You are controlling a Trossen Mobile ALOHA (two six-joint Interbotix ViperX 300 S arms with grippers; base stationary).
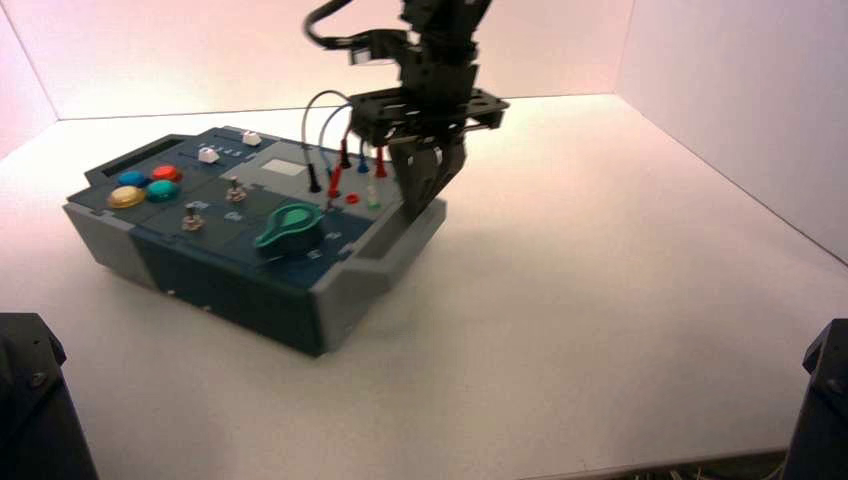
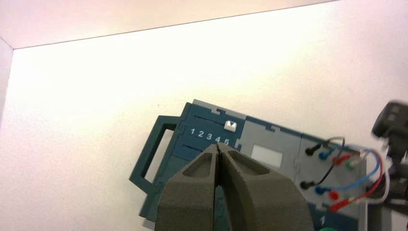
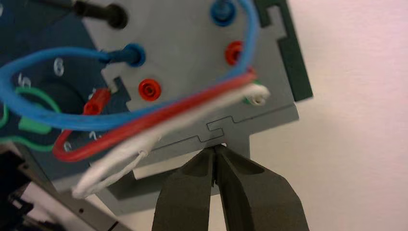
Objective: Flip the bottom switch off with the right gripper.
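The bottom switch [image 1: 191,216] is a small silver toggle on the box's dark blue panel, near the front left. A like toggle [image 1: 235,188] stands just behind it. My right gripper [image 1: 415,208] hangs over the box's grey right edge beside the wire plugs, well to the right of both toggles. In the right wrist view the right gripper [image 3: 215,148] is shut with nothing in it, its tip at the grey edge [image 3: 269,125]; the switch is out of that view. My left gripper [image 2: 219,147] is shut and empty, held up in front of the box, and does not show in the high view.
A green knob [image 1: 290,228] sits between the toggles and my right gripper. Red, blue and white wires [image 3: 159,115] loop over the jack panel. Coloured buttons [image 1: 147,186] and white slider caps [image 1: 209,154] lie at the left. Black arm bases [image 1: 30,400] fill the lower corners.
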